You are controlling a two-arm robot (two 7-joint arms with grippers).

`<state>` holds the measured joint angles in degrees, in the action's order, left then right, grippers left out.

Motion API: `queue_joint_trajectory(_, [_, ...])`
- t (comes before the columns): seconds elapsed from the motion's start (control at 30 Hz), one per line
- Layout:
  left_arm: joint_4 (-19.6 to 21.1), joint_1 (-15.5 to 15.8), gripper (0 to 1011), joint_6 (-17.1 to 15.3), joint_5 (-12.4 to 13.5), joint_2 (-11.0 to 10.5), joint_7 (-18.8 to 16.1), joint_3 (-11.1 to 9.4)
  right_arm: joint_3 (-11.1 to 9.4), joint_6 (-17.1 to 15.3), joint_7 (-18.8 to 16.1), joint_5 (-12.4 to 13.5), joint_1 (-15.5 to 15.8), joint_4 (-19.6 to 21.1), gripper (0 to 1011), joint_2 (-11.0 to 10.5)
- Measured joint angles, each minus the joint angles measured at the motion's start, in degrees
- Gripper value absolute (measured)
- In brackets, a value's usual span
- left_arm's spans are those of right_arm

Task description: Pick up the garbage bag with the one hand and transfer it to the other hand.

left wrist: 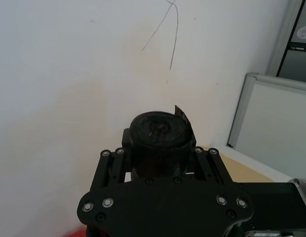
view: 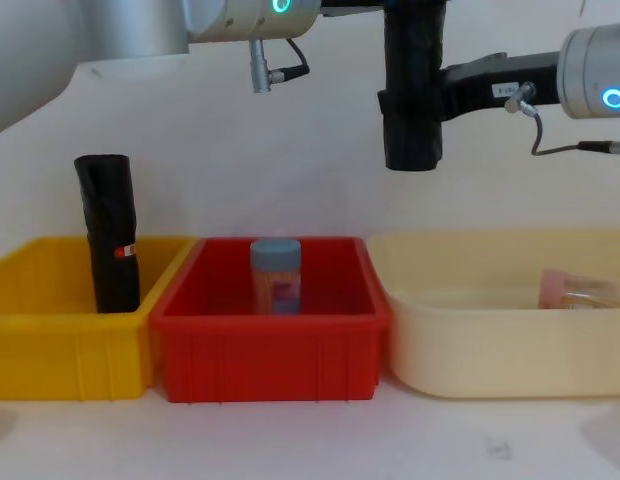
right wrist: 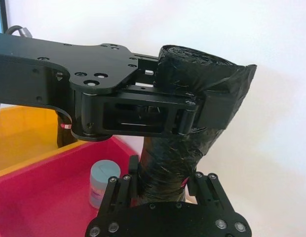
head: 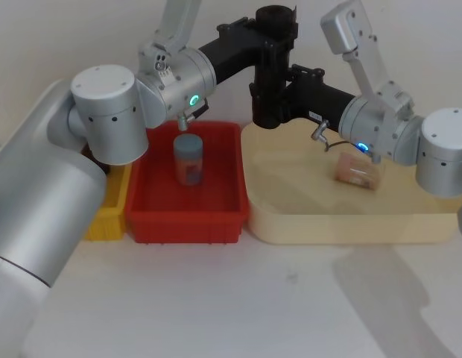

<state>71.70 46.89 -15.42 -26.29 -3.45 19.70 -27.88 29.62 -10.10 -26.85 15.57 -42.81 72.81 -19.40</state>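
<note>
Standing on a pale table (view: pixel 290 440) before a white wall: yellow bin (view: pixel 50 350) with an upright labelled black roll (view: pixel 108 232), red bin (view: pixel 270 350) with a blue-lidded jar (view: pixel 275 275), cream tray (view: pixel 490 350) with a pinkish jar (view: pixel 580 288). Above the red bin's right edge, the garbage bag (view: pixel 412 90) hangs upright, left tool (right wrist: pixel 190 116) opening near its top, right tool (right wrist: pixel 163 190) clenched lower down.
</note>
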Motion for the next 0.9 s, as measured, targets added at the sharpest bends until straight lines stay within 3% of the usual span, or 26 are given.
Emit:
queue_joint_trajectory(0.5, [0.00,0.00,972,0.00,-0.01,0.00,0.01,0.00,-0.55,0.02,0.72,-0.30,0.24,0.23,526,-0.05])
queue_joint_trajectory(0.9, [0.00,0.00,1000,0.00,0.02,-0.01,-0.01,0.00,-4.31,-1.48,4.60,-0.47,1.54,1.05,526,-1.41])
